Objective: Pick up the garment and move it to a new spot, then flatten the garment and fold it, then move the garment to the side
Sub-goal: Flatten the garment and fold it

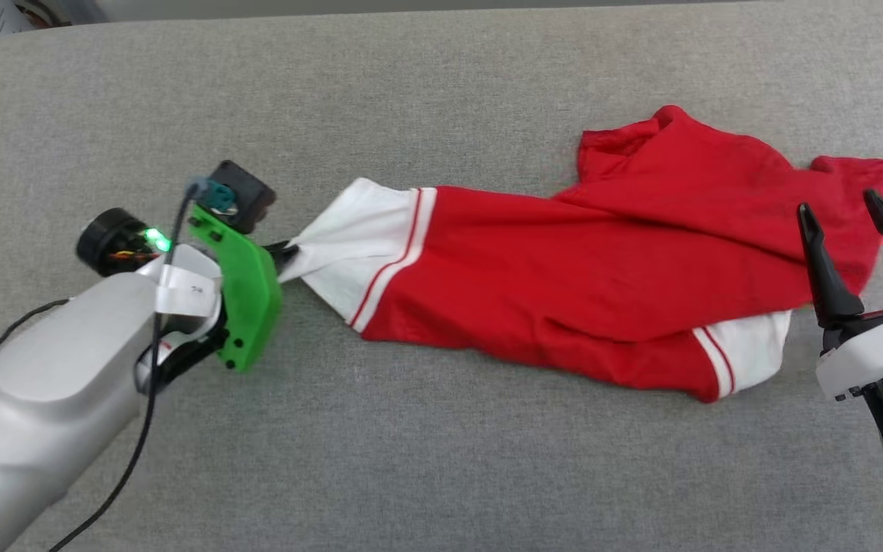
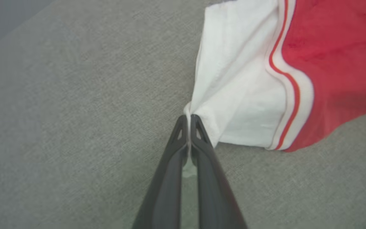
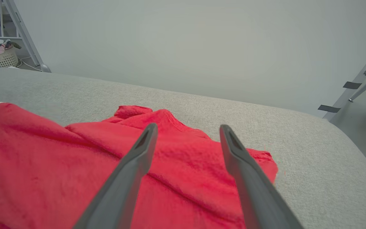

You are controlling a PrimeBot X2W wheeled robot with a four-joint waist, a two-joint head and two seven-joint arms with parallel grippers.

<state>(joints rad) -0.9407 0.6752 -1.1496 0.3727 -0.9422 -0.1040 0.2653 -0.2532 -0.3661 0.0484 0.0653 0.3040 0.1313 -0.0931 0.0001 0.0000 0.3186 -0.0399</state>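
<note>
Garment (image 1: 564, 268) lies long axis left-right: left gripper (image 2: 189, 117) clamped on its left tip, right gripper (image 1: 838, 201) wide open, empty, over its right end.

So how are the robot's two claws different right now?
The left gripper is shut, pinching the garment by its white sleeve; the right gripper stands open, gripping nothing. The left sits at the sleeve end, the right by the red end. Both have two long dark fingers.
</note>
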